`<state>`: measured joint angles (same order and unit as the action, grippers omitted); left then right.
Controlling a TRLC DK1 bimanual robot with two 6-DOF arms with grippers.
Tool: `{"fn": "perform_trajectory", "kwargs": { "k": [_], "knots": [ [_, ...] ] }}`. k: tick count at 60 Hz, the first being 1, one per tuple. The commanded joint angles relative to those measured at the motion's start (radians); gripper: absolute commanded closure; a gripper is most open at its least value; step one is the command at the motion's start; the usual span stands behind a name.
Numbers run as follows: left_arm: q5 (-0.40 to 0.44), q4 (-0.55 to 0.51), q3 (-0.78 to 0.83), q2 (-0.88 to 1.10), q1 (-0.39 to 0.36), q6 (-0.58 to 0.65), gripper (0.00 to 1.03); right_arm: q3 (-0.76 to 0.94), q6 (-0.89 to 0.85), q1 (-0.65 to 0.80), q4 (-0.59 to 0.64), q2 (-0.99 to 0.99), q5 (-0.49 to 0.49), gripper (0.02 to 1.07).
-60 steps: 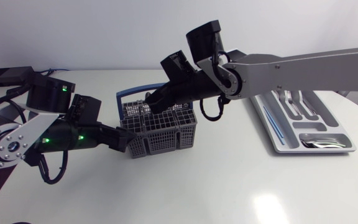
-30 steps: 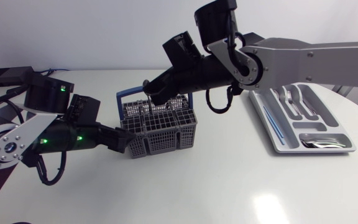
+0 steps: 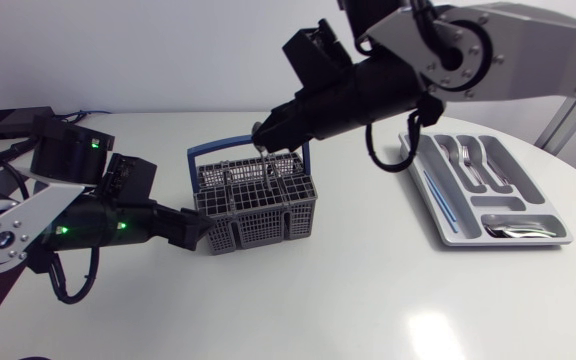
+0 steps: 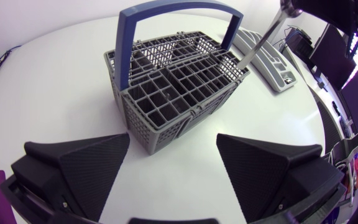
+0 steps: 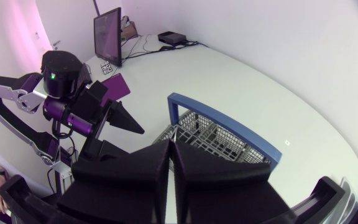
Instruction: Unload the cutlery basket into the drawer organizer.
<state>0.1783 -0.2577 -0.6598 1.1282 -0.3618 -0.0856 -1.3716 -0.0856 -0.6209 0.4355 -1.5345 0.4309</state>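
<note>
Cutlery piece: a slim silver shaft with its long axis steeply tilted. The upper end is gripped in the right pincer. The lower end points down at the middle cells of the cutlery basket. Cannot tell whether the tip is inside a cell or just at the rim, and the type of utensil is not readable. In the right wrist view the right pincer's fingers are pressed together with only a thin slit between them, closed on the shaft above the basket's rear cells. The basket is a grey grid standing upright left of bench centre, with its long axis roughly side to side in the head view. Its blue handle arches upright along that axis. The left pincer is level with the basket's near-left corner, its fingers spread wide. The corner sits ahead of and between the tips, and no two-sided contact is visible. The organizer lies flat well to the right of the basket, its long axis running from far to near. Forks and spoons lie in several of its compartments. The bench is white and glossy, and its edge curves just beyond the organizer. Bare surface lies between the basket and the organizer and across the whole near side. The right arm spans high above the organizer.
</note>
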Motion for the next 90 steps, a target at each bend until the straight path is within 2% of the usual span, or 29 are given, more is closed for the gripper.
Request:
{"fn": "perform_trajectory", "kwargs": {
  "k": [1,29,51,64,71,85,90],
  "knots": [
    [-0.007,-0.017,0.003,-0.016,-0.014,-0.020,0.05,-0.044,0.023,0.029,0.058,0.056,-0.018,1.01],
    [-0.045,-0.097,-0.017,-0.057,-0.054,-0.063,0.05,-0.015,-0.032,0.247,0.396,0.174,-0.052,1.01],
    [-0.086,-0.143,-0.026,-0.079,-0.088,-0.091,0.05,0.118,-0.200,0.518,0.497,0.272,-0.142,1.01],
    [-0.119,-0.155,-0.032,-0.074,-0.103,-0.102,0.05,0.192,-0.325,0.659,0.488,0.286,-0.251,1.01],
    [-0.122,-0.155,-0.032,-0.068,-0.105,-0.108,0.05,0.249,-0.393,0.728,0.430,0.284,-0.317,1.01],
    [-0.129,-0.155,-0.031,-0.057,-0.098,-0.129,0.05,0.342,-0.552,0.892,0.252,0.217,-0.360,1.01],
    [-0.140,-0.155,-0.034,-0.053,-0.100,-0.134,0.05,0.371,-0.606,0.946,0.152,0.172,-0.380,1.01]
  ]
}}
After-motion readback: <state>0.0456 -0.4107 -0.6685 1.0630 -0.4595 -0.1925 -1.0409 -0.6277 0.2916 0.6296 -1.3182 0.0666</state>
